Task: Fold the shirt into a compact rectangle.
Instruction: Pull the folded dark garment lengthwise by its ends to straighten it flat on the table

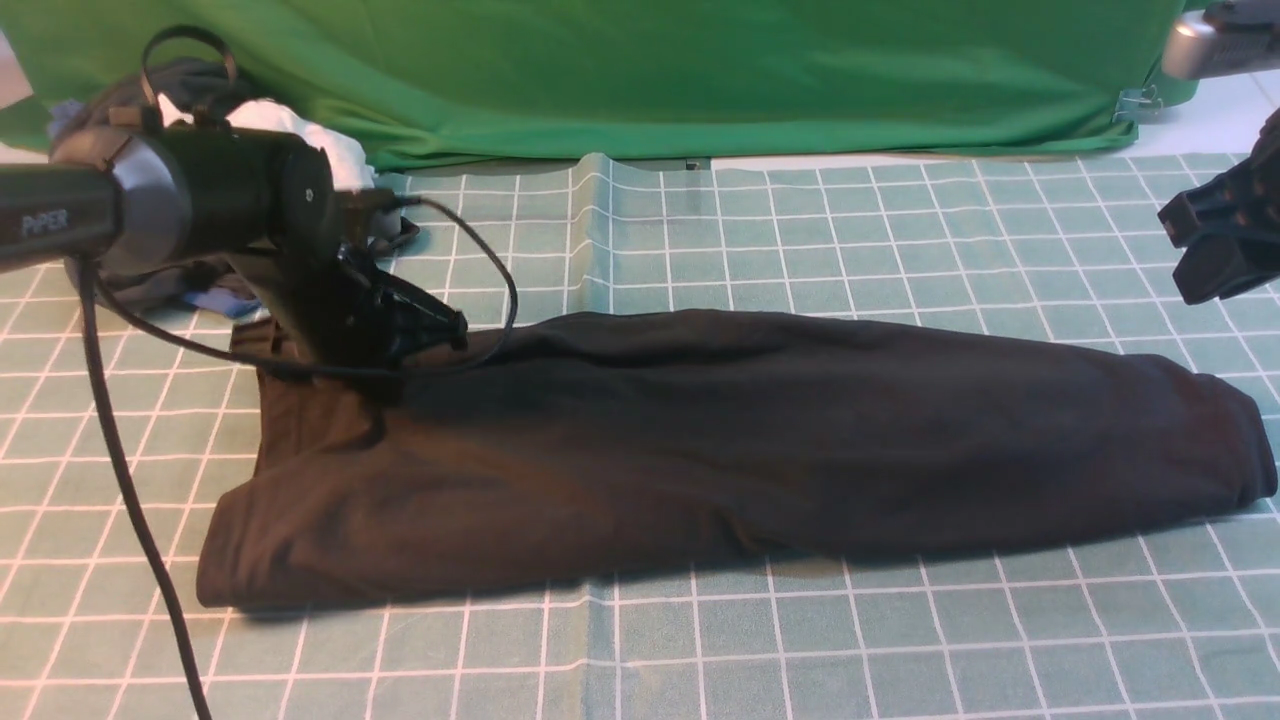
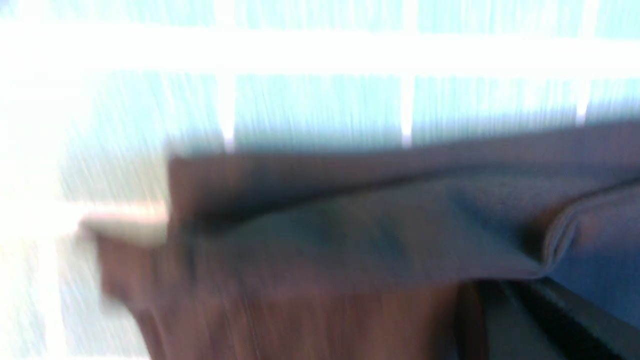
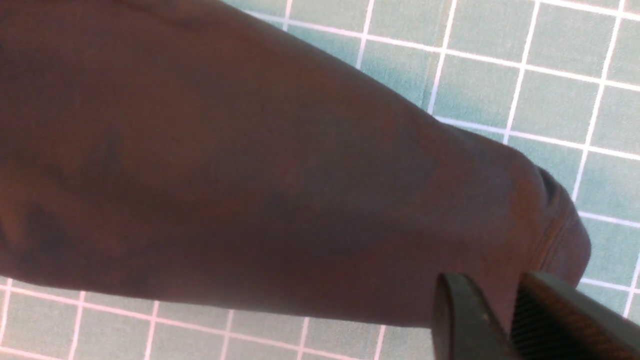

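Green cloth [image 1: 650,70] hangs as a backdrop behind a table spread with a teal mat [image 1: 900,220] ruled in white squares; a raised crease runs down the mat from its far edge. At the far left corner sits a heap of white, blue and grey clothes [image 1: 300,130].

The shirt [image 1: 760,430] lies flat on the mat as 1 long band, stretching from the left side almost to the right edge. It is black, though the light gives it a brownish cast, and its surface is matte with only soft, shallow wrinkles. The left end is the wider one, where stacked layers show stepped edges and a squared near corner. The band narrows toward the right and ends in a rounded fold; the right wrist view shows a stitched hem along that end of the shirt [image 3: 250,175].

The left gripper [image 1: 440,328] is down at the shirt's far left part, a black cable [image 1: 510,290] looping beside it. Black on black, its jaws cannot be made out there, and the left wrist view is motion-blurred, showing layered shirt fabric [image 2: 350,235] over the mat, but the jaws are shut.

The right gripper [image 1: 1185,245] hangs high above the shirt's right end, clear of the cloth. In its wrist view the right gripper [image 3: 492,285] has its 2 fingers slightly apart, with nothing between them.
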